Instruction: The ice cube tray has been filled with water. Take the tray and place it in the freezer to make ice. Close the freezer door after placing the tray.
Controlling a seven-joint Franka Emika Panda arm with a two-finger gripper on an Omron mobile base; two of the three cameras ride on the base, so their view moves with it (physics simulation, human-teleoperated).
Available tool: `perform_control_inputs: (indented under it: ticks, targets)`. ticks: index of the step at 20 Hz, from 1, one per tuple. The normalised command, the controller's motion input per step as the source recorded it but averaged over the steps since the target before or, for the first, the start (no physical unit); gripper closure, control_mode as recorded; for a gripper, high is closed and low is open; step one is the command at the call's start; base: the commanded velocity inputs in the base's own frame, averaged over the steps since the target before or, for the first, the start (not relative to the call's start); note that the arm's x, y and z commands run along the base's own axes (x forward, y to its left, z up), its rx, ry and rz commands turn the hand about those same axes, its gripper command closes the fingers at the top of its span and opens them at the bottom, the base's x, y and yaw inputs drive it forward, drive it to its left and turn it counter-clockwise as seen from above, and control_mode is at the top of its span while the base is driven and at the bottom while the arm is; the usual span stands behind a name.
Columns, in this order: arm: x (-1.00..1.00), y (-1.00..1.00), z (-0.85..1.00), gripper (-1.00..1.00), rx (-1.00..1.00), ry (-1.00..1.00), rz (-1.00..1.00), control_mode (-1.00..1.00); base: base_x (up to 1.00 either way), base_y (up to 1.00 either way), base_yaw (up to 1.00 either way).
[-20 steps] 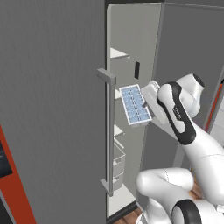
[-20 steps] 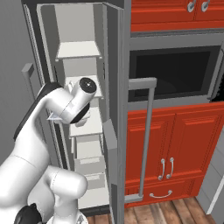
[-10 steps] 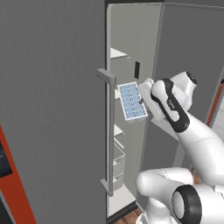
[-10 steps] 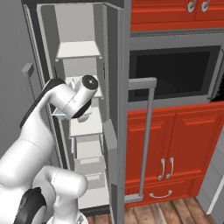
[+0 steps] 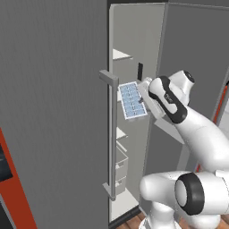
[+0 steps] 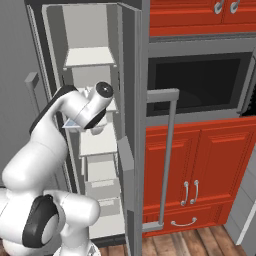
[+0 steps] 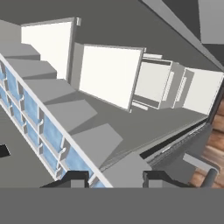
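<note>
You're carrying the ice cube tray point(image 5: 132, 100) into the freezer point(image 5: 134, 40), with the gripper point(image 7: 113, 178) clamped on the tray's near edge.

The tray hangs tilted at the freezer's open mouth, just beside the bar handle point(image 5: 111, 134) of the closed door point(image 5: 53, 107) next to the freezer, level with a white shelf point(image 6: 90, 56) above the drawers point(image 6: 102, 187). The placing step looks to be in hand. Your next move calls for levelling the tray so no water spills, then easing it over a shelf before letting go. The gap between the door's edge and the freezer's far wall looks narrow for the wrist; the shelf fronts and that handle are the edges to mind. Closing the freezer door comes after.
</note>
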Motion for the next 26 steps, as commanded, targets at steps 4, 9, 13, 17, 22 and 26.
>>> perform_control_inputs:
  ticks: [4, 9, 13, 17, 22, 26]
  targets:
    - [0.33, 0.05, 0.00, 1.00, -0.01, 0.00, 0.00, -1.00, 0.00, 0.00, 0.00]
    - [0.31, 0.08, 0.00, 1.00, -0.01, 0.00, 0.00, -1.00, 0.00, 0.00, 0.00]
    - [0.24, 0.05, 0.00, 1.00, -0.02, 0.00, 0.00, -1.00, 0.00, 0.00, 0.00]
    - [0.27, 0.04, 0.00, 1.00, -0.03, 0.00, 0.00, -1.00, 0.00, 0.00, 0.00]
    - [0.27, 0.03, 0.00, 1.00, -0.04, 0.00, 0.00, -1.00, 0.00, 0.00, 0.00]
    - [0.25, 0.03, -0.01, 1.00, -0.05, 0.00, 0.00, -1.00, 0.00, 0.00, 0.00]
